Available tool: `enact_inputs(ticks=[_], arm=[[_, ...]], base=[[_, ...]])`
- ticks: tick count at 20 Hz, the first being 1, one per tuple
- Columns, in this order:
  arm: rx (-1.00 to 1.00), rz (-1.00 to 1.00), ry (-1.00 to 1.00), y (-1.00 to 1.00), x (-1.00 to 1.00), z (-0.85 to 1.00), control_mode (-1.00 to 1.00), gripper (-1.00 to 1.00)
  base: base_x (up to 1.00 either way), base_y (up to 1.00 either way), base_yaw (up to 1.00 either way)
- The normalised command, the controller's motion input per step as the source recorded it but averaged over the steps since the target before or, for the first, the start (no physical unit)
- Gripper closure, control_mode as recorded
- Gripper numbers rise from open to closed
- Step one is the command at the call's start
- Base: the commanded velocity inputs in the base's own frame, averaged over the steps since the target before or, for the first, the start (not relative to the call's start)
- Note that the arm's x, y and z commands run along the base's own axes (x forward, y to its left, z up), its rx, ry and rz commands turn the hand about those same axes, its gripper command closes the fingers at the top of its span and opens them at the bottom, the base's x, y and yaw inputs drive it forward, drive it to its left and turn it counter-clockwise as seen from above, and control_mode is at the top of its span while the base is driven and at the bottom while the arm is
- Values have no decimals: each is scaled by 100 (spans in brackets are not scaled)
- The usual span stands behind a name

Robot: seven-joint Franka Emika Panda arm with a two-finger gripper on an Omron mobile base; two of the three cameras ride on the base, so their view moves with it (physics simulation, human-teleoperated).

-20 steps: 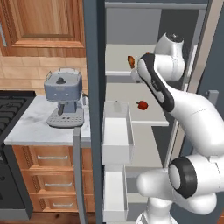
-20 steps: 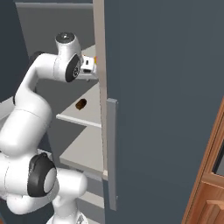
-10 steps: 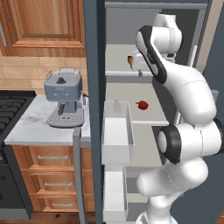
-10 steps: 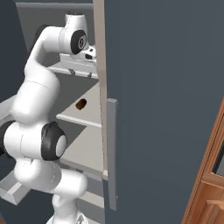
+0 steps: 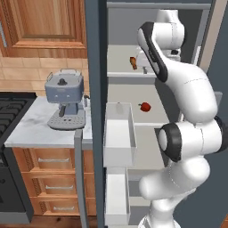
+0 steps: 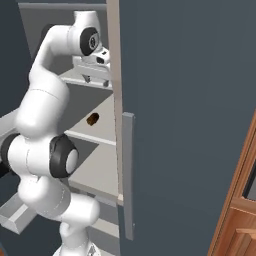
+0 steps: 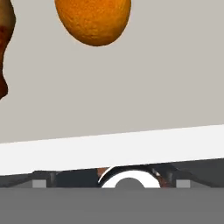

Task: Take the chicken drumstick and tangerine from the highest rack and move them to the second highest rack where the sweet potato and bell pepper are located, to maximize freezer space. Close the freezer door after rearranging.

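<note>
Tangerine [image 7: 93, 19] and chicken drumstick [image 7: 5, 48] lie on the pale top freezer rack [image 7: 131, 87]; hand [image 6: 95, 76] hovers there, whether released I cannot tell. Coffee machine [image 5: 65, 100] stands on the marble counter [image 5: 31, 129].

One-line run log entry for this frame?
phase: reach into top rack | gripper: at top rack edge, nothing held | tangerine: on top rack, ahead | chicken drumstick: on top rack | bell pepper: second rack | freezer door: open

freezer open, table with coffee machine to its left

on the highest rack [image 5: 122, 73] the chicken drumstick [image 5: 133, 62] lies left of the tangerine [image 7: 93, 20]; the bell pepper [image 5: 144, 107] sits on the second highest rack [image 5: 147, 122] below; the coffee machine [image 5: 66, 99] stands on the table [image 5: 31, 131].
</note>
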Motion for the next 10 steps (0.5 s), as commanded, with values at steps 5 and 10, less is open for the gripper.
enact_inputs(ticks=[5, 10], arm=[[-10, -8, -43, -8, 2, -37, -100, -100], [-3, 0, -27, 0, 12, -17, -100, -100]], base=[[0, 0, 0], [0, 0, 0]])
